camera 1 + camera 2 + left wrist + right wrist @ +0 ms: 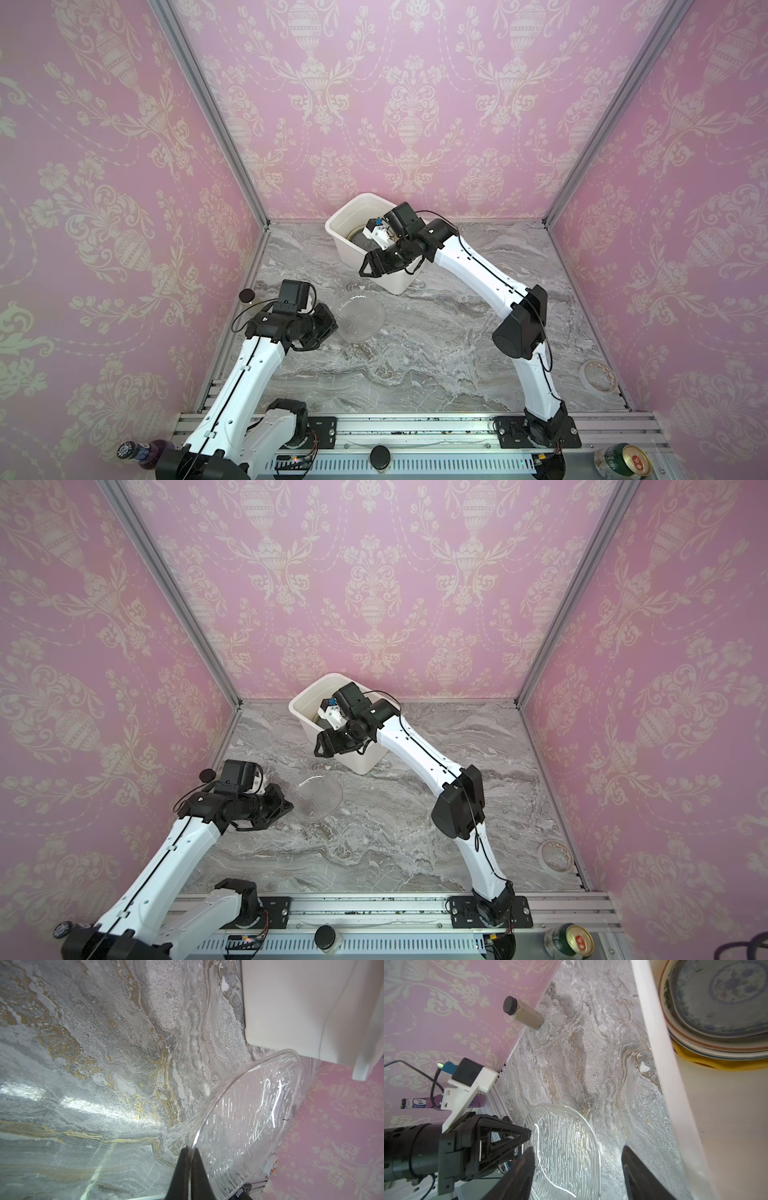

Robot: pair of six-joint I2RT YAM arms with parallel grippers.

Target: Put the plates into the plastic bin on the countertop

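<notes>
A clear ribbed glass plate (360, 318) (318, 798) (245, 1126) (566, 1151) hangs tilted over the countertop (436, 361). My left gripper (333, 322) (291, 806) (190, 1153) is shut on its near rim. The white plastic bin (353, 253) (305, 723) (291, 1012) (660, 1064) stands at the back. It holds several stacked plates (708, 1043), a blue patterned one (726, 991) on top and a yellow one (695, 1062) lowest. My right gripper (364, 270) (318, 750) (578, 1148) hovers open and empty by the bin's near wall, facing the glass plate.
A black-lidded spice jar (247, 296) (521, 1015) stands by the left wall. A tape roll (598, 376) (555, 856) lies at the front right corner. Along the aluminium rail (415, 432) in front are a purple bottle (141, 453), a black-lidded jar (380, 457) and a can (623, 459).
</notes>
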